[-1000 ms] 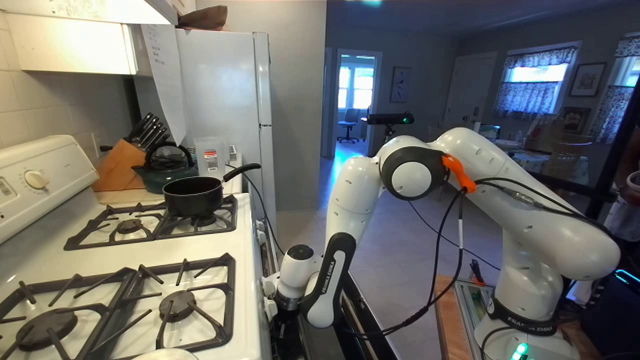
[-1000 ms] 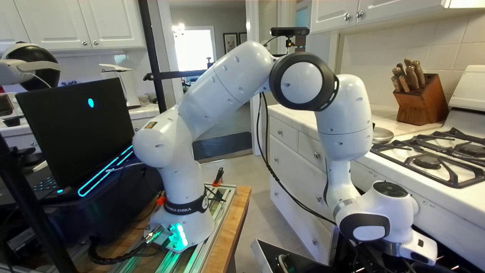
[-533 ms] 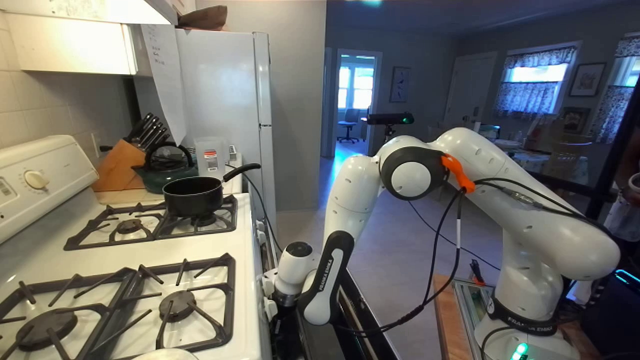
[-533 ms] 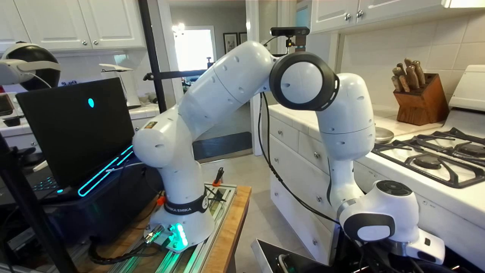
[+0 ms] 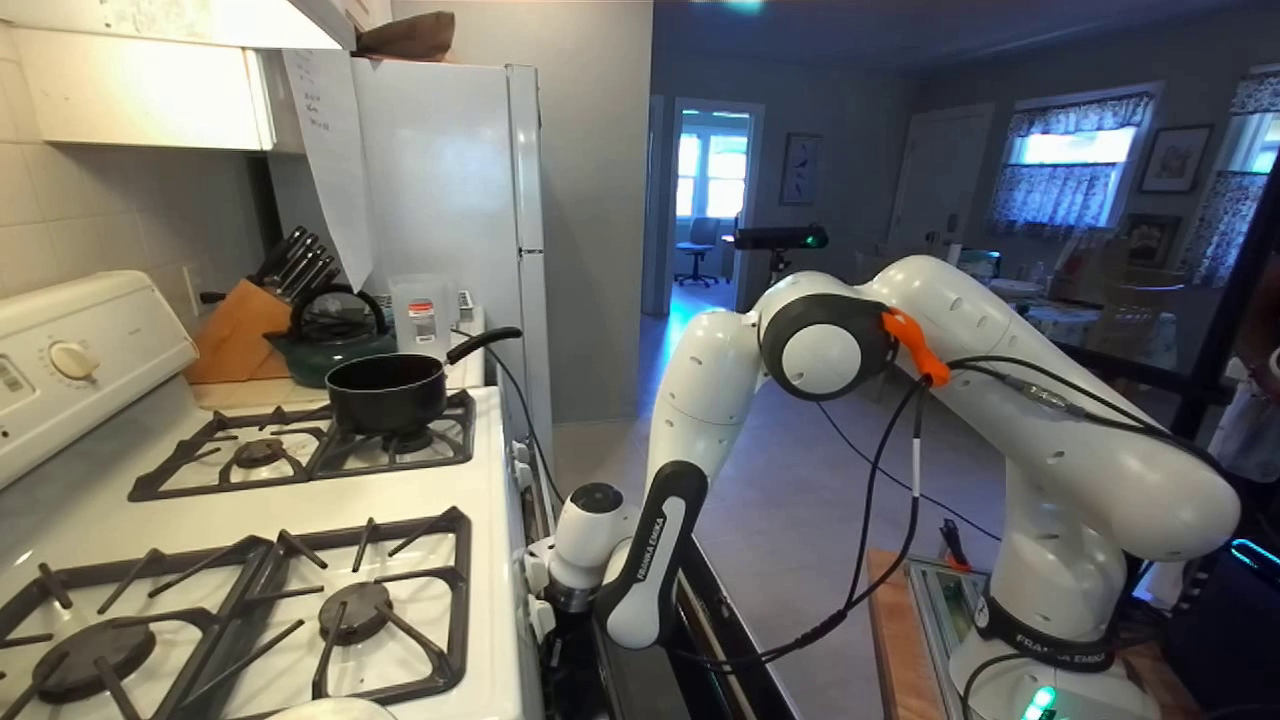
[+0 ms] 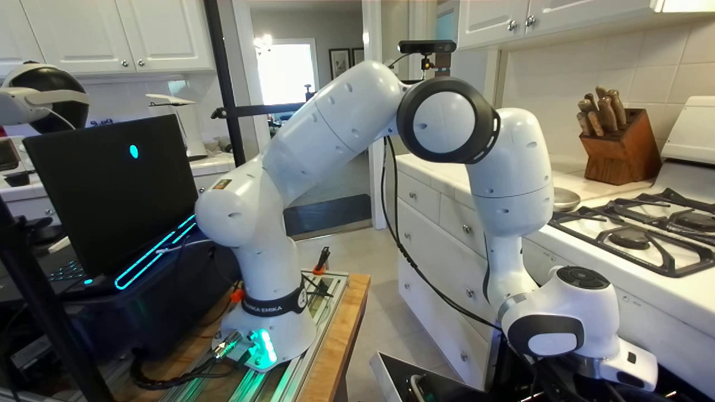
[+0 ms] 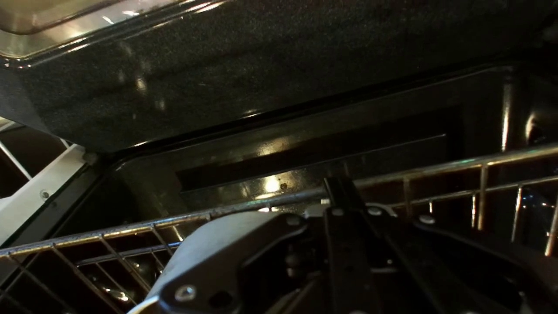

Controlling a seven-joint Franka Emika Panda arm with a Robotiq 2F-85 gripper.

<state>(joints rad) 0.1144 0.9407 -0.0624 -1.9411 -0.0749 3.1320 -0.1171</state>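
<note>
While the robot arm [image 6: 335, 125] bends low at the front of a white gas stove [image 5: 330, 502], its gripper [image 7: 343, 187], fingers [image 7: 335, 194] drawn together, overlaps the rail [image 7: 462, 165] of a wire rack [image 7: 152, 223] in the wrist view. The rack runs out to either side of the tips, a dark speckled panel [image 7: 283, 69] beyond; contact cannot be confirmed.

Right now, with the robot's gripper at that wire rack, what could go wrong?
First, the gripper, seemingly closed, lies across a bar of the wire rack in the wrist view; a careless move might jam or drag the rack. Second, the robot's wrist looks close to the stove knobs and could bump one. Third, the black cables sag in a low loop that might snag.
</note>
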